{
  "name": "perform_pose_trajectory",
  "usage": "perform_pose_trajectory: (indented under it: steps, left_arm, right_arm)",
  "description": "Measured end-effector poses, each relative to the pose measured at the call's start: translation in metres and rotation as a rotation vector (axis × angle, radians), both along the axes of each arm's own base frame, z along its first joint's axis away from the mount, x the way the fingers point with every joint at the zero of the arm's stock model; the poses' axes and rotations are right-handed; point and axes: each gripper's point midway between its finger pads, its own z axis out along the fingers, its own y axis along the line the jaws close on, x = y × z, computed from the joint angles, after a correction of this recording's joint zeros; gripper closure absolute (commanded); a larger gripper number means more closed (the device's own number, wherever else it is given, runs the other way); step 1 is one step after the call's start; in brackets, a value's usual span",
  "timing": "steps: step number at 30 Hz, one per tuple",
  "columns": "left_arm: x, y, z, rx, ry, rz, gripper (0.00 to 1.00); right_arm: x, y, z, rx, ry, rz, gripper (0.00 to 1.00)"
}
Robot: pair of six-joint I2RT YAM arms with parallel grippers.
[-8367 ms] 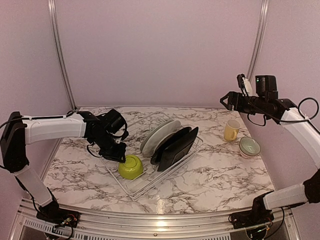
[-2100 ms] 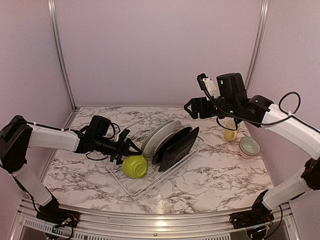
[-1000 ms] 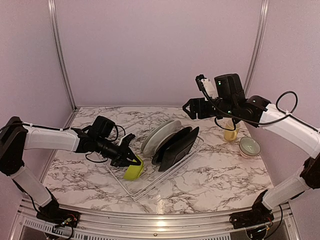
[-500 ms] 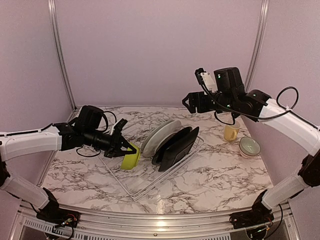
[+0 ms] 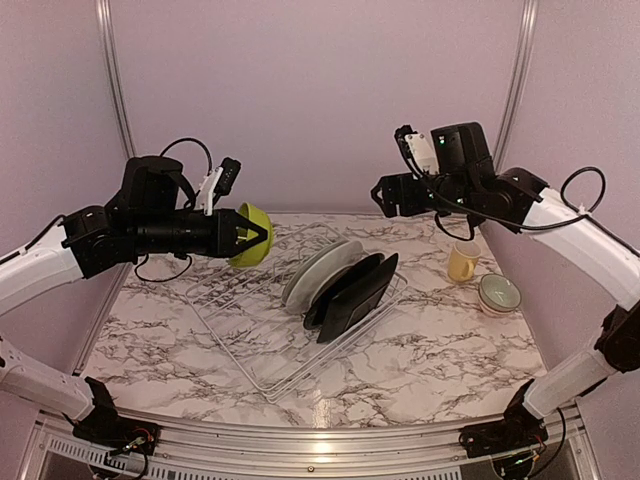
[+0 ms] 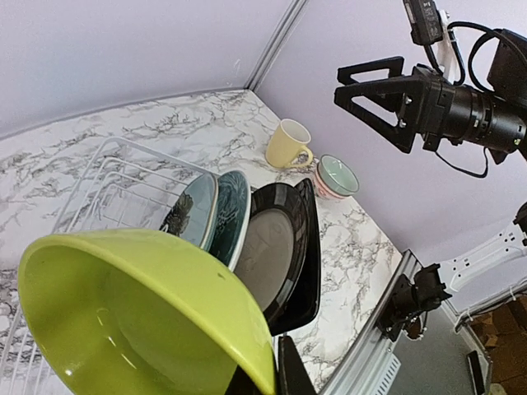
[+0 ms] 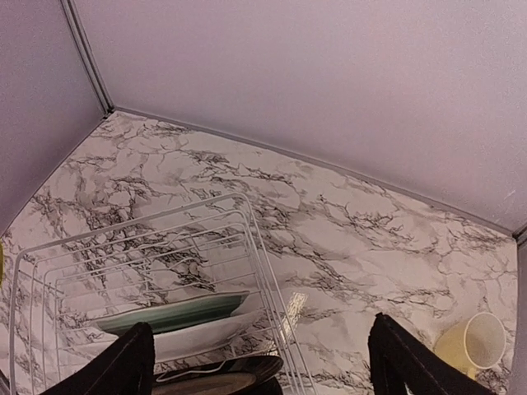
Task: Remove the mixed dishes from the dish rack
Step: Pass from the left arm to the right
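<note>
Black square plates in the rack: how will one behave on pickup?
Likely rigid and slick: the black plates show glossy reflections. Standing tilted on edge beside the whitish plates, one may tip or scrape the dish rack.

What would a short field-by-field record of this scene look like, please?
left gripper: shut on lime-green bowl, held in the air
right gripper: open, empty, raised
dish rack: holds whitish plates and black plates, standing on edge
marble table: pale yellow mug and pale grey-green bowl, right of the rack
</note>
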Motion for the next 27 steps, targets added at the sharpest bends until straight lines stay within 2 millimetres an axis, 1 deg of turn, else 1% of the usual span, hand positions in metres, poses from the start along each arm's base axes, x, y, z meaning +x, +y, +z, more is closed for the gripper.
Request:
perform_pose_trajectory:
  steps: [4, 7, 9, 11, 14, 17, 18, 22, 24, 27]
  left_arm:
    - [0.006, -0.003, 0.019, 0.061, -0.141, 0.036, 1.0]
    - [0.012, -0.004, 0.026, 0.079, -0.194, 0.068, 1.0]
    - [0.019, -0.004, 0.028, 0.069, -0.193, 0.105, 1.0]
    - [0.029, -0.003, 0.032, 0.025, -0.164, 0.18, 1.0]
    - [0.045, 0.002, 0.041, -0.108, -0.074, 0.314, 1.0]
    - [0.058, 0.005, 0.063, -0.327, 0.005, 0.408, 1.0]
    - [0.063, 0.007, 0.07, -0.408, 0.042, 0.438, 1.0]
    - [0.078, 0.013, 0.089, -0.646, 0.169, 0.507, 1.0]
    - [0.086, 0.018, 0.091, -0.745, 0.233, 0.546, 1.0]
    - [0.096, 0.026, 0.083, -0.854, 0.315, 0.609, 1.0]
  right_arm:
    - [-0.001, 0.003, 0.022, 0.032, -0.026, 0.014, 0.14]
    - [-0.003, 0.007, 0.039, 0.063, -0.046, 0.036, 0.14]
    - [-0.004, 0.01, 0.045, 0.079, -0.052, 0.054, 0.15]
    - [-0.005, 0.014, 0.047, 0.093, -0.051, 0.071, 0.15]
    - [-0.005, 0.024, 0.044, 0.107, -0.038, 0.102, 0.15]
    - [-0.006, 0.041, 0.04, 0.123, -0.037, 0.14, 0.15]
    - [-0.007, 0.05, 0.04, 0.129, -0.04, 0.16, 0.15]
    - [-0.016, 0.084, 0.035, 0.143, -0.056, 0.234, 0.14]
    - [-0.024, 0.106, 0.034, 0.144, -0.079, 0.279, 0.15]
    - [-0.033, 0.133, 0.034, 0.141, -0.123, 0.32, 0.17]
